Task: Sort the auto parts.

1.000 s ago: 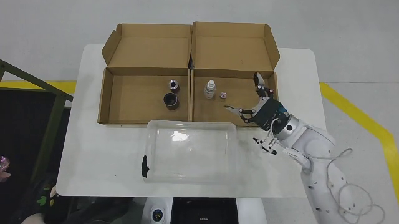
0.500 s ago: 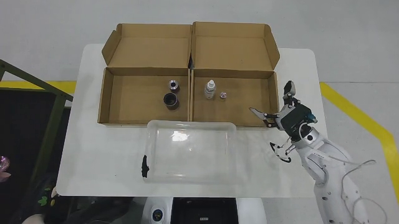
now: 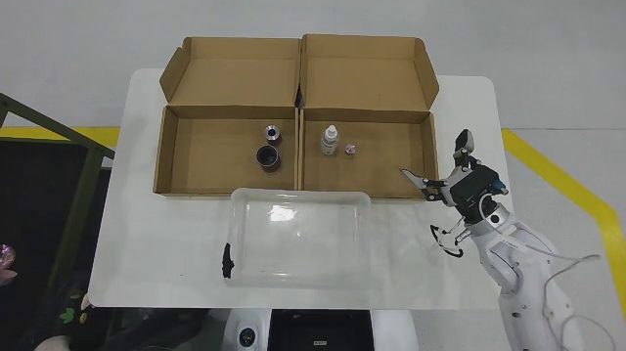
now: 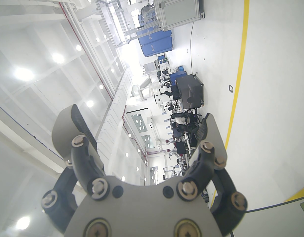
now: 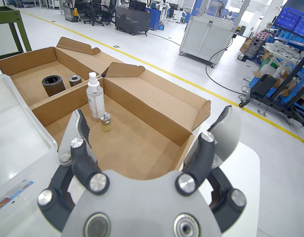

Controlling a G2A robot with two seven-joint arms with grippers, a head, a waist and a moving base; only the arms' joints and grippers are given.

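The right claw [image 3: 435, 155] hangs empty and spread wide at the outer wall of the right brown cardboard box [image 3: 391, 160]. That box holds a clear spray bottle [image 3: 331, 139] and a small brass-coloured fitting [image 3: 350, 148]. The left brown cardboard box [image 3: 201, 155] holds a dark metal sleeve [image 3: 268, 158] and a grey metal ring [image 3: 271, 135], apparently like with like. A small black part [image 3: 226, 260] lies at the clear plastic tray [image 3: 293, 195], perhaps just inside its edge. The left claw [image 4: 140, 114], also wide, points off into the hall.
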